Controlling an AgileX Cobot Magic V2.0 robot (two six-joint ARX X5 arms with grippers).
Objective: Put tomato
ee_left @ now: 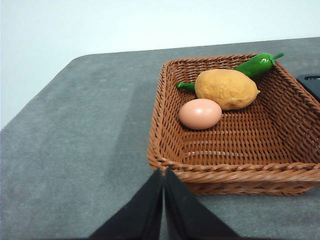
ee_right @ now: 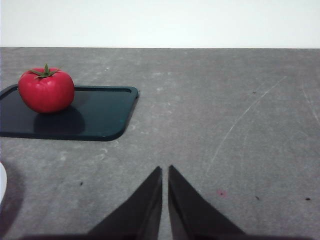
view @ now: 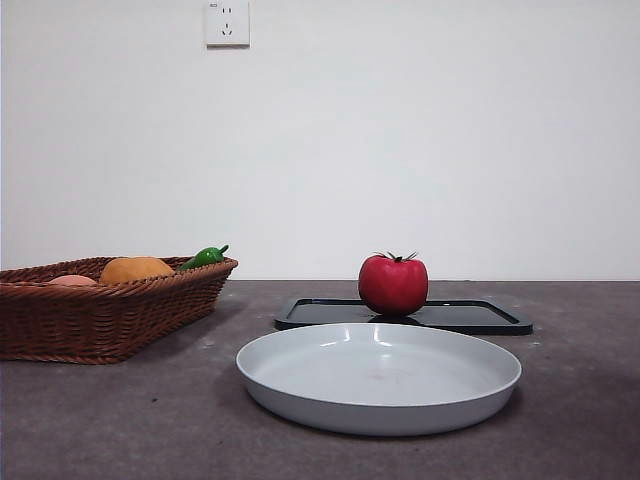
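Your right gripper [ee_right: 165,172] hangs over bare counter [ee_right: 225,110] with its jaws pressed together and nothing between them, and your left gripper [ee_left: 163,175] is the same, jaws closed and empty, poised just outside the near rim of the wicker basket [ee_left: 165,150]. Neither has touched anything, so you are, as I judge it, at the very start: the reach has not begun. The tomato [view: 393,284] sits upright, stem up, on the dark flat tray [view: 480,316]; in the right wrist view the tomato [ee_right: 46,90] rests near the middle of that tray [ee_right: 100,115], so the right arm looks the better placed. Your next move calls for spreading those jaws wide before you close in, since the fruit is round, glossy and likely to roll or slip; come down around its widest part and clear of the stem. The task does not say where it goes; the empty grey plate [view: 300,385] just in front of the tray is the likeliest spot, though that is a guess. The basket already holds an orange lumpy fruit [ee_left: 227,89], an egg [ee_left: 200,113] and a green pepper [ee_left: 257,64]. The counter is a grey, scuffed, matte surface, backed by a plain white wall [view: 400,120] with a wall socket [view: 227,22] high up.
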